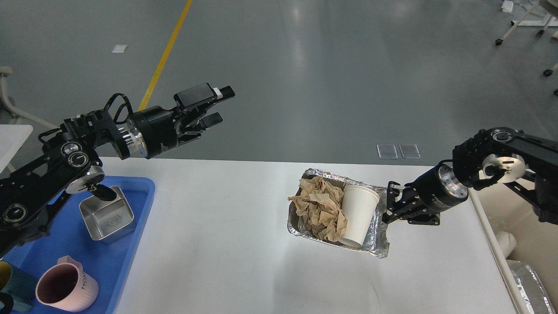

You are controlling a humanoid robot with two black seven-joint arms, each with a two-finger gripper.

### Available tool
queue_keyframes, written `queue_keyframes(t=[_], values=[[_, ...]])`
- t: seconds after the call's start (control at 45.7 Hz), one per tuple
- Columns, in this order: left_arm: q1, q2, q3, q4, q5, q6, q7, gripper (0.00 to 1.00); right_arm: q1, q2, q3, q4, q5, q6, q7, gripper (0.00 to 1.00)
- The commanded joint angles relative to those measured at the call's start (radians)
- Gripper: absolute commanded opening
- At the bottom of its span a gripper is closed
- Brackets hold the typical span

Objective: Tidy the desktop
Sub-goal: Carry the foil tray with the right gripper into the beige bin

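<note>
The white desktop [226, 244] fills the lower middle of the head view. A foil tray [380, 246] is held up above it right of centre. The tray holds crumpled brown paper [320, 207] and a white paper cup [358, 213] lying tilted. My right gripper [387, 204] is at the tray's right rim and grips it. My left gripper [218, 104] is open and empty. It is raised over the table's back left edge, far from the tray.
A blue tray [130, 244] at the left holds a square steel container [107, 216] and a pink mug [65, 288]. A beige bin [523, 226] stands past the table's right edge, with foil inside it.
</note>
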Motion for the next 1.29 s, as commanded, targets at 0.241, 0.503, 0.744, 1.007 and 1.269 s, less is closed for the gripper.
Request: queue_keyframes(t=[0.241, 0.503, 0.744, 1.007, 1.269], values=[[0.253, -0.135, -0.282, 0.004, -0.377, 0.11, -0.002, 0.97, -0.111, -0.059, 0.173, -0.101, 0.002, -0.017, 0.006, 0.0], [0.302, -0.23, -0.319, 0.052, -0.583, 0.168, -0.002, 0.97, -0.174, -0.154, 0.202, -0.115, 0.022, -0.155, 0.006, 0.0], [0.304, -0.298, -0.311, 0.164, -0.589, 0.142, -0.001, 0.97, -0.263, -0.266, 0.211, -0.13, 0.11, -0.302, 0.004, 0.0], [0.288, -0.351, -0.334, 0.3, -0.593, 0.079, -0.005, 0.97, -0.335, -0.368, 0.211, -0.199, 0.221, -0.399, 0.006, 0.0], [0.278, -0.391, -0.345, 0.348, -0.647, 0.019, -0.008, 0.97, -0.343, -0.38, 0.211, -0.46, 0.276, -0.435, 0.003, 0.02]])
